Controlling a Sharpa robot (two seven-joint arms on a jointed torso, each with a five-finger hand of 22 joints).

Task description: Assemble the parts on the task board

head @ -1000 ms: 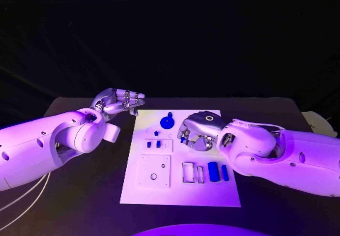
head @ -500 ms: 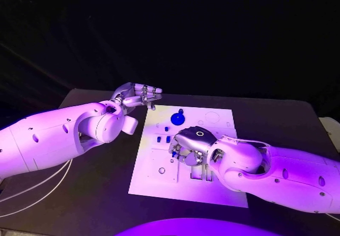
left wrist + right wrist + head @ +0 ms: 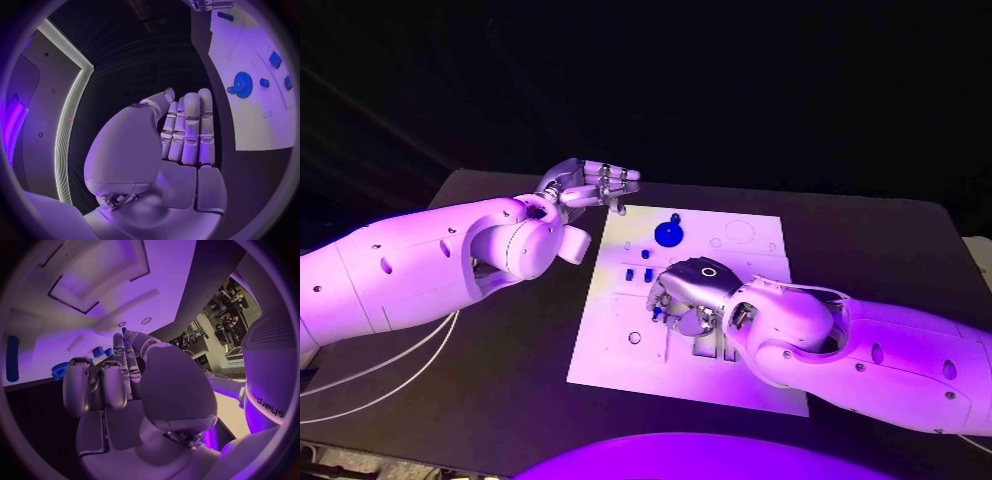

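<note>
White rectangular task board (image 3: 747,380) lies flat in the middle of your black bench (image 3: 488,400), and the small blue parts sit on it: you can see a round blue gear-like disc (image 3: 669,234) near the board's far end, with two small blue blocks (image 3: 638,274) just nearer to the robot than it. Your right hand (image 3: 687,298) hangs over the middle of the board, palm down, with its fingers curled inward; the head view shows a small blue piece (image 3: 655,311) at its fingertips, but you cannot tell from these pictures whether the hand is pinching it or merely hovering at it (the right wrist view shows the curled fingers against the board's recesses and a few blue parts beyond them, no clearer). Your left hand (image 3: 589,186) is held off the board, past its far left corner and above the bench, with its fingers lying straight and pressed side by side and nothing in them. In the left wrist view that hand (image 3: 181,135) shows the same flat, closed-up fingers, and the board (image 3: 250,120) with the blue disc (image 3: 242,83) lies beside it, well apart from the fingertips.
</note>
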